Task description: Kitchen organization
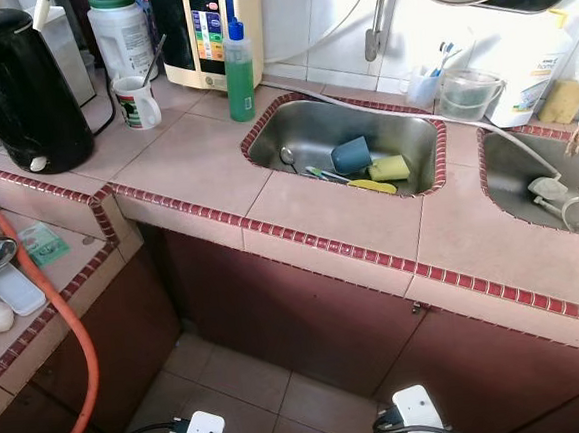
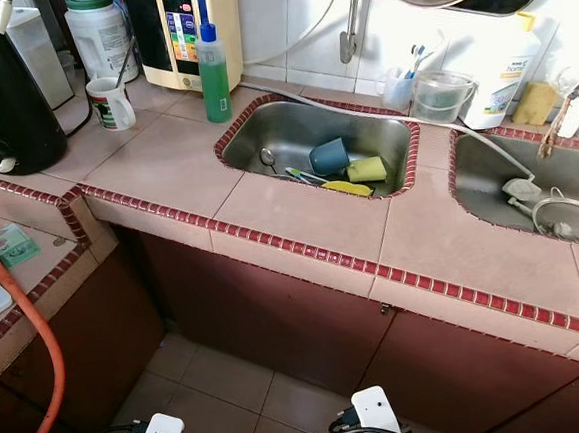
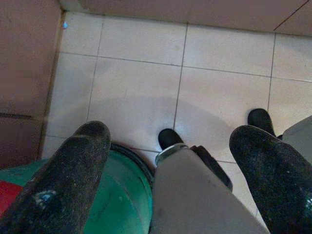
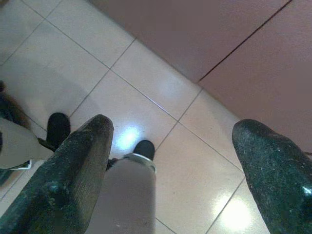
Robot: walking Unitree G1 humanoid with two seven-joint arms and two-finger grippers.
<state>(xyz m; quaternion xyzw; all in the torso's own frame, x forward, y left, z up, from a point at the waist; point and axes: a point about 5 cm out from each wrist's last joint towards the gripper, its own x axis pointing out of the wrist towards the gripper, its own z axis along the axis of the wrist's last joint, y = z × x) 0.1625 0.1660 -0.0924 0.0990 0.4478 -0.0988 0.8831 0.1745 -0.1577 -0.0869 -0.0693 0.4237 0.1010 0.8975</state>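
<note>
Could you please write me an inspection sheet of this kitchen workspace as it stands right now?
Surface: pink tiled counter with red edge trim, dry-looking, L-shaped.
Job's things: blue plastic cup, yellow sponge and metal spoon lie in the steel sink basin.
Clutter: black electric kettle, white printed mug, green soap bottle with blue cap, clear plastic jug.
Grippers: left gripper and right gripper hang low over the floor, jaws open, empty.
Cables: orange hose running down at the robot's left.
Surroundings: maroon cabinet fronts, pale floor tiles.
</note>
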